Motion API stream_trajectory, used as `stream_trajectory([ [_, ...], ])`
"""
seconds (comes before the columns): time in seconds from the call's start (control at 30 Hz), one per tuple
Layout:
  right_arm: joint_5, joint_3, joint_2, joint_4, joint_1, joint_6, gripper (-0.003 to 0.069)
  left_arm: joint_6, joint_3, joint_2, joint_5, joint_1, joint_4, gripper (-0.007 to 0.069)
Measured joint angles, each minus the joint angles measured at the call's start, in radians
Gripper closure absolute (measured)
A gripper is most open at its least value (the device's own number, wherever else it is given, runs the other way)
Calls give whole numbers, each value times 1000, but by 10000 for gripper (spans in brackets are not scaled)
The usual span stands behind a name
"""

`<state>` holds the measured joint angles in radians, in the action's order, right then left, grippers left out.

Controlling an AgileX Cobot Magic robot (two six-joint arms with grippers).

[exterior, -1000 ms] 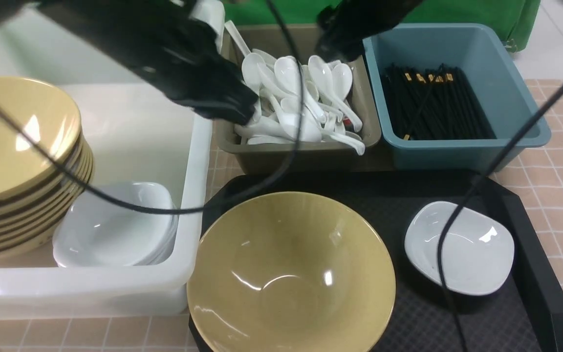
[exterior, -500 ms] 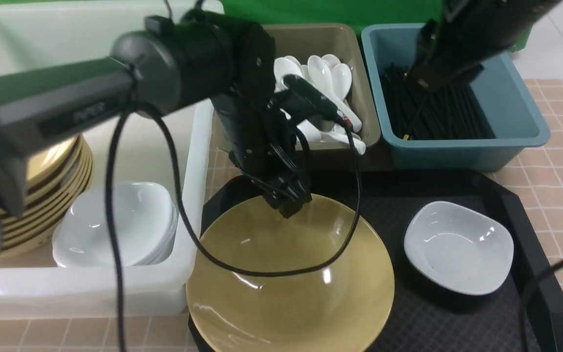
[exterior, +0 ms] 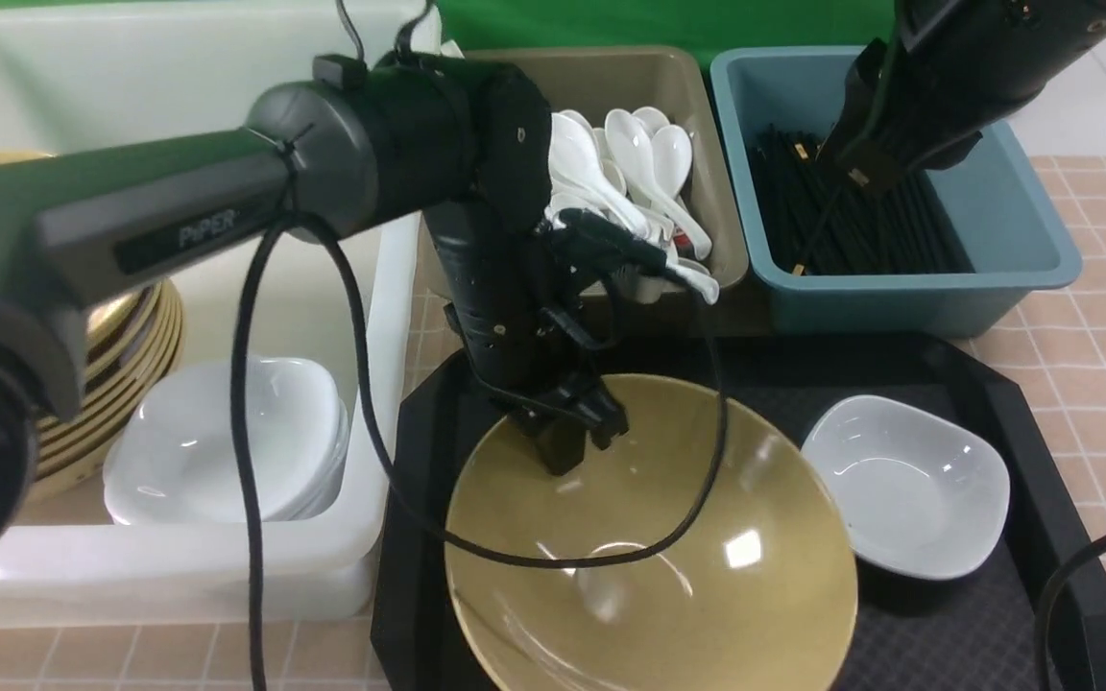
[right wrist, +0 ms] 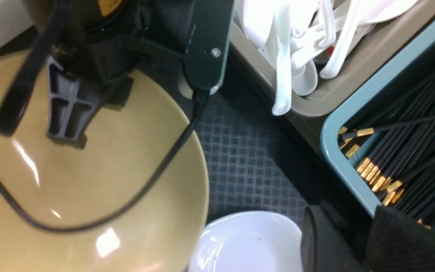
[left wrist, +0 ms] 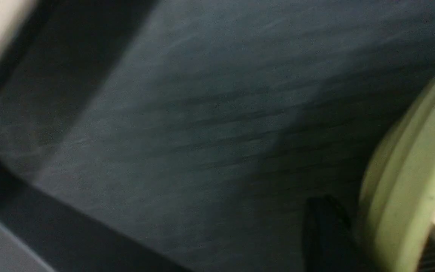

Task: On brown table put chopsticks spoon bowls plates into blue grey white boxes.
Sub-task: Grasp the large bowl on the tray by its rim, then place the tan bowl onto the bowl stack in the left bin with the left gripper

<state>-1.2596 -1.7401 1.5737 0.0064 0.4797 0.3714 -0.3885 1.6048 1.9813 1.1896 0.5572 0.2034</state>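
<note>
**Yellow bowl on the tray, its far rim in the left hand; the white box lies to the robot's left.**

The yellow bowl (exterior: 668,557) sits on the black tray (exterior: 908,633), seemingly tipped with its far rim raised. The left hand (exterior: 567,451) straddles that rim, one finger (right wrist: 66,113) inside the bowl and the other outside, and looks closed narrowly on it. The white box (exterior: 361,566) holding the stacked bowls (exterior: 121,365) stands just beside the tray, on the left arm's own side. I judge the carry goes leftward over that wall. The right hand (right wrist: 349,245) hovers by the blue box (exterior: 899,288); its opening cannot be told.
</note>
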Motion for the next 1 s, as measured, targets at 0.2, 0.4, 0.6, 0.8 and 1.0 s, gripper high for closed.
stream_trajectory([
  [0.2, 1, 0, -14, -1, 15, 4, 538, 14, -3, -123, -7, -51, 83, 618],
  [0.4, -2, -70, -31, -6, 164, 34, 610, 14, -3, -282, 14, -209, 219, 618],
  [0.6, 60, -160, -31, 5, 353, 79, 612, 18, -4, -490, 53, -480, 305, 618],
  [0.8, 124, -200, 7, 8, 459, 118, 612, 86, -31, -660, 48, -897, 296, 618],
  [1.0, 125, -200, 60, 6, 472, 129, 612, 119, -134, -689, -31, -1168, 290, 618],
])
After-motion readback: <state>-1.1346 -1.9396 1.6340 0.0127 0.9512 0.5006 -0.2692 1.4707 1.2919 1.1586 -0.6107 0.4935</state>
